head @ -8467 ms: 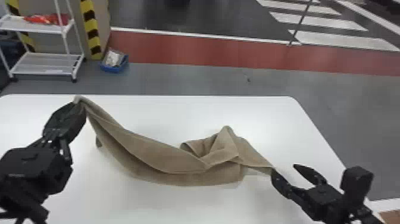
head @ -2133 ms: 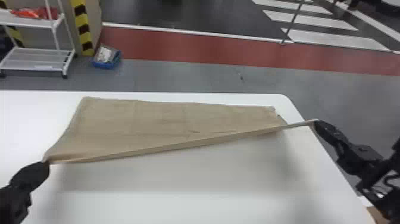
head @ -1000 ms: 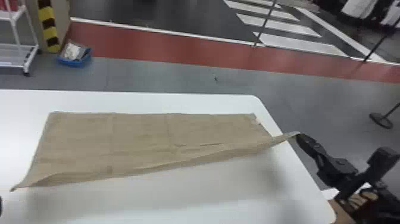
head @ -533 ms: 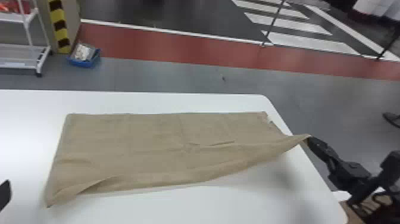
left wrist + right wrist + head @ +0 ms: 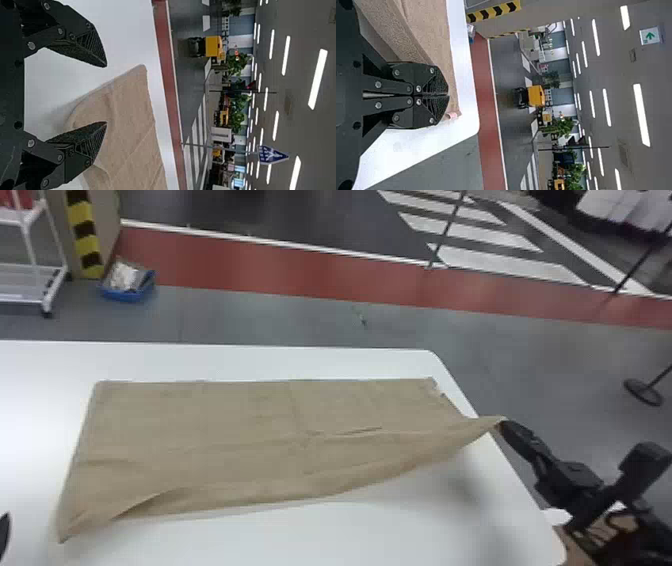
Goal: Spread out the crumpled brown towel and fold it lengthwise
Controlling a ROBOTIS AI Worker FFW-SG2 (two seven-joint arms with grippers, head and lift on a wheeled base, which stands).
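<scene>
Brown towel [image 5: 250, 430] spread on the white table [image 5: 350, 540]
Right gripper [image 5: 502, 424] clamped on one raised corner; left gripper [image 5: 4, 535] empty, fingers apart

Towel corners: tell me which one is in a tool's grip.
The near right corner: the right tool pinches it beyond the table's edge; no tool grips any other.

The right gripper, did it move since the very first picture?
Yes. In the head view, the right gripper moved right, to the right edge of the table.
</scene>
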